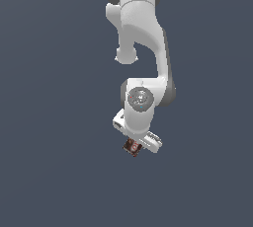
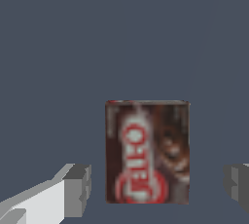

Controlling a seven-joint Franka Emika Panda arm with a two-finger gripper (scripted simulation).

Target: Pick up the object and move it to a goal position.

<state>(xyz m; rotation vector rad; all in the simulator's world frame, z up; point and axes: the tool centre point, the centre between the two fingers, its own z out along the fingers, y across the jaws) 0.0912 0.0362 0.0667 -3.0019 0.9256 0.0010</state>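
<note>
Here the gripper (image 2: pixel 158 189) is spread wide, its grey fingertips (image 2: pixel 78 189) clear of the box (image 2: pixel 147 152) on both sides. The box sits between them, untouched, just beneath the white arm (image 1: pixel 141 48).

Exterior view: arm (image 1: pixel 141 33) cut off at the frame top, and the box (image 1: pixel 132 146) is partly hidden behind the tool (image 1: pixel 140 144), too small to read its label. Wrist view: both tool fingers (image 2: pixel 78 189) run off the frame edges, so only their tips show; box print is blurred, lettering not legible.
</note>
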